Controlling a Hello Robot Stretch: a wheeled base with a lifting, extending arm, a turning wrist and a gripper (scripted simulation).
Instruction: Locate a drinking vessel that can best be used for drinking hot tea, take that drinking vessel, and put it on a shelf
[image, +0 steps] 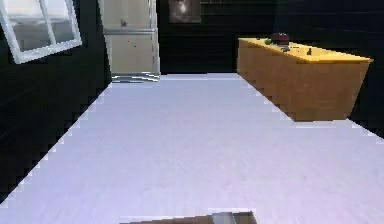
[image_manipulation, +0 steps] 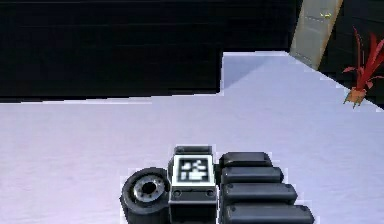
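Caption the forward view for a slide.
Pale floor running to a white fridge, orange wooden counter at the view's right.

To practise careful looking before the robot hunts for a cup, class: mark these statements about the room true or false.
1. A fridge stands at the far wall. True.
2. The counter is on the forward view's left. False: it is on the right.
3. A red plant stands at the arm side view's right. True.
4. The floor is dark. False: it is pale; the walls are dark.
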